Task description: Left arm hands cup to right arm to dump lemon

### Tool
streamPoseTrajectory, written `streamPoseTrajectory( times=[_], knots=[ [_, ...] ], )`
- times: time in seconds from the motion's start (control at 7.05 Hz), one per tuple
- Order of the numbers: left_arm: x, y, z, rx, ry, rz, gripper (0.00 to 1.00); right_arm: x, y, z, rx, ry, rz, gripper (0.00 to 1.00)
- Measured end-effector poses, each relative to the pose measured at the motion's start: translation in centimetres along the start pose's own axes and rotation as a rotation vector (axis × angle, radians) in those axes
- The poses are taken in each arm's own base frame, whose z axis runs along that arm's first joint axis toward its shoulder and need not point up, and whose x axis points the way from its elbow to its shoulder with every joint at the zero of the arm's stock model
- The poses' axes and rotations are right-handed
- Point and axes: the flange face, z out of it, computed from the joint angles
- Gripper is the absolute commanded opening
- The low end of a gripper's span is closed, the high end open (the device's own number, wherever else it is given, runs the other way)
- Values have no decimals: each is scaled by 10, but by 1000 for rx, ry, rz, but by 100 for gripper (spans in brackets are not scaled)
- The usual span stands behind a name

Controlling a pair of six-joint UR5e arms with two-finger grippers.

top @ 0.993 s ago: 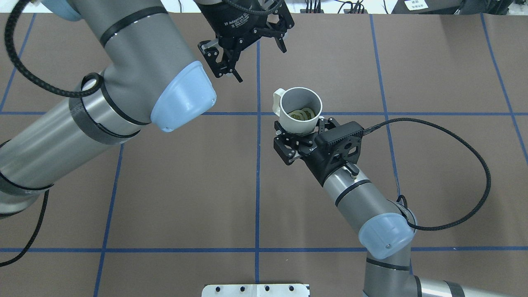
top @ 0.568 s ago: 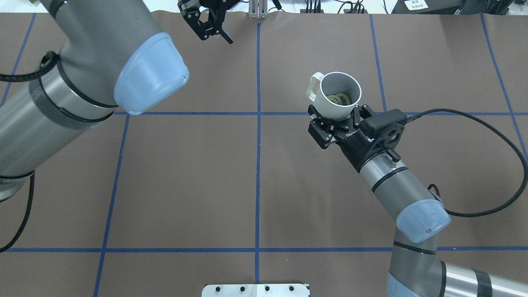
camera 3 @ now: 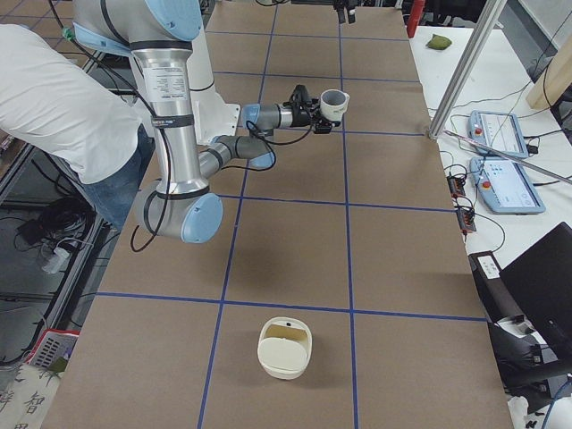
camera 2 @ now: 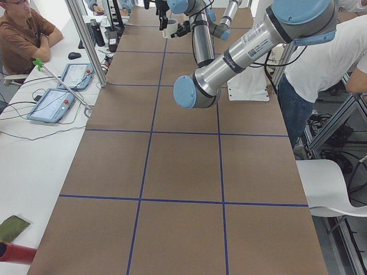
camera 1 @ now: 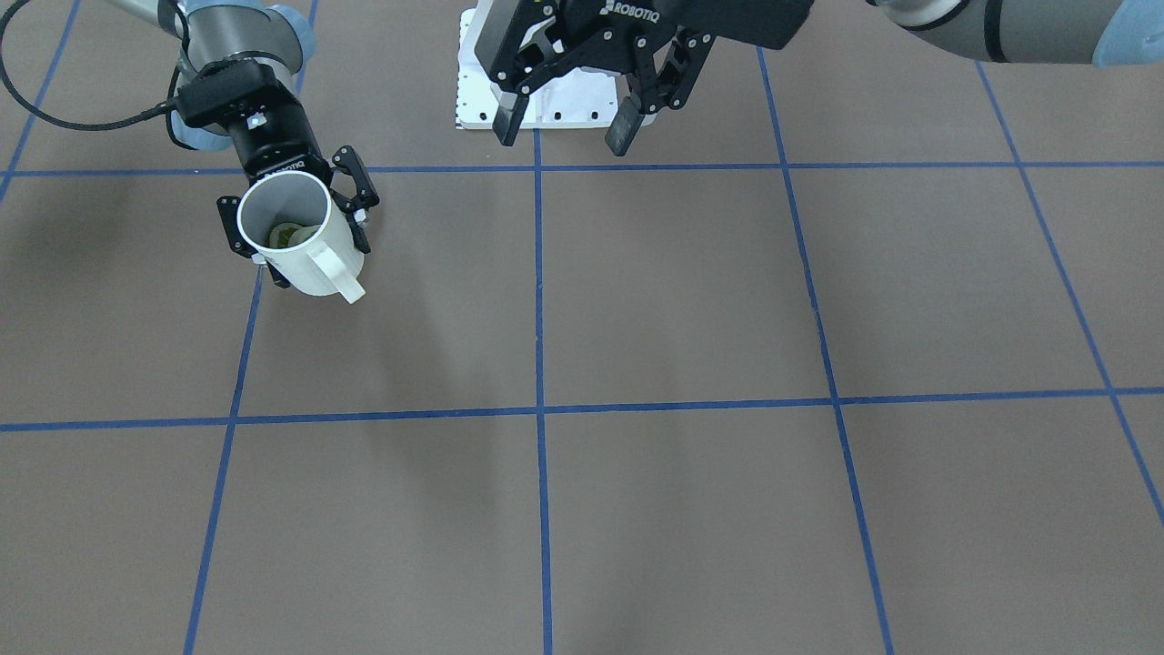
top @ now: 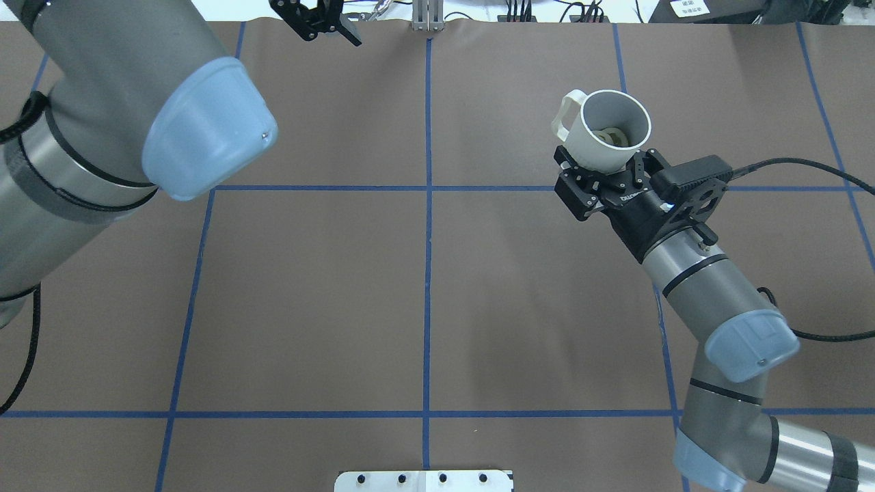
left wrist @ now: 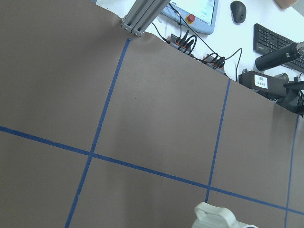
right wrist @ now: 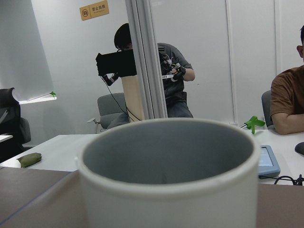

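Observation:
The white cup (top: 596,147) is held above the table, mouth up and leaning a little, with my right gripper (top: 605,169) shut on its lower body. Its handle (top: 567,113) points away from the wrist. The yellow-green lemon (top: 610,137) lies at the bottom inside. From the front, the cup (camera 1: 314,259), the lemon (camera 1: 286,235) and the right gripper (camera 1: 296,227) sit at the left. The cup's rim (right wrist: 168,161) fills the right wrist view. My left gripper (camera 1: 564,132) hangs open and empty, well apart from the cup, high over the table.
A white mounting plate (camera 1: 546,100) lies at the robot's base. A white rounded container (camera 3: 285,349) sits on the table towards the right-hand end. People sit or stand along the table's sides (camera 2: 23,34) (camera 3: 54,98). Tablets and cables lie past the far edge.
My right arm has carried the cup right and farther from the robot, still gripped. The open left gripper has risen higher over the table, away from the cup.

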Motion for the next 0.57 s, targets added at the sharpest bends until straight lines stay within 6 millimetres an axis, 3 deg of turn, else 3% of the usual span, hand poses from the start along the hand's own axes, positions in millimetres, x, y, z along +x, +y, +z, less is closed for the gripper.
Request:
streamPoseTrajectory(
  times=[0.28,0.57],
  knots=[
    [-19,-6,12,-8,-32,-23,100,39,-4,-26,6,11,50,27],
    [-46,-15,31,-13,-86,-59,100,109,-1,-68,20,25,72,27]
  ],
)
